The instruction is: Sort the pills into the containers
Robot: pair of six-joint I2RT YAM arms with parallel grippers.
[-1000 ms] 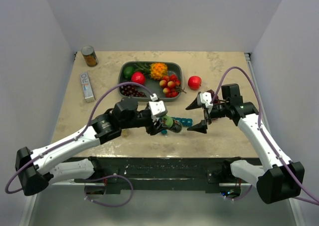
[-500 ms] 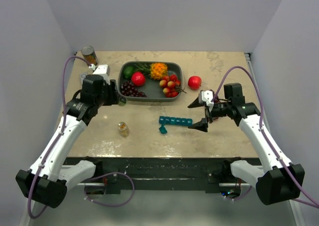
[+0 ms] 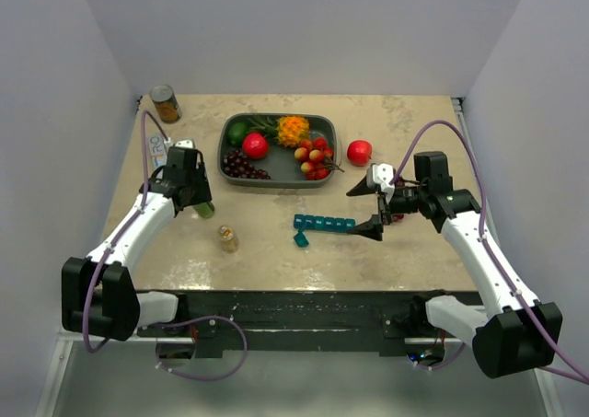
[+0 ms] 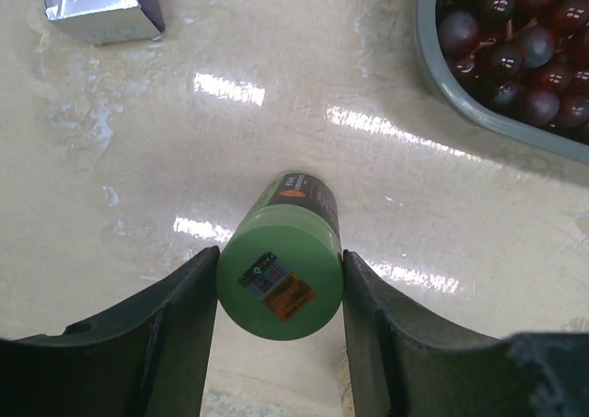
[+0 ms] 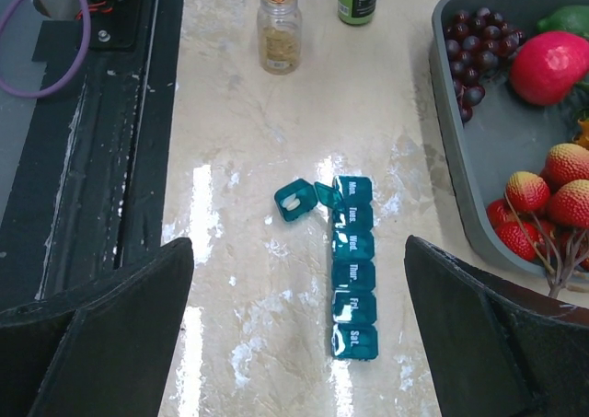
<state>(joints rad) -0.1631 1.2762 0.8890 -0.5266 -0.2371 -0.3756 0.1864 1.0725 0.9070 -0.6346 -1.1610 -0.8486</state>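
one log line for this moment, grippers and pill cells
left gripper: shut on green bottle | right gripper: open, near teal strip | loose cell: open, beside strip

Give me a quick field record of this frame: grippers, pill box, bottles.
left gripper: closed on the green bottle
green bottle: upright on the table, beside the tray
right gripper: open, empty, above the table by the pill strip
pill strip: six joined cells, lids shut, lying flat
loose cell: beside the strip's Mon end, lid open, something white inside
small jar: upright, capped, tan contents, no gripper on it
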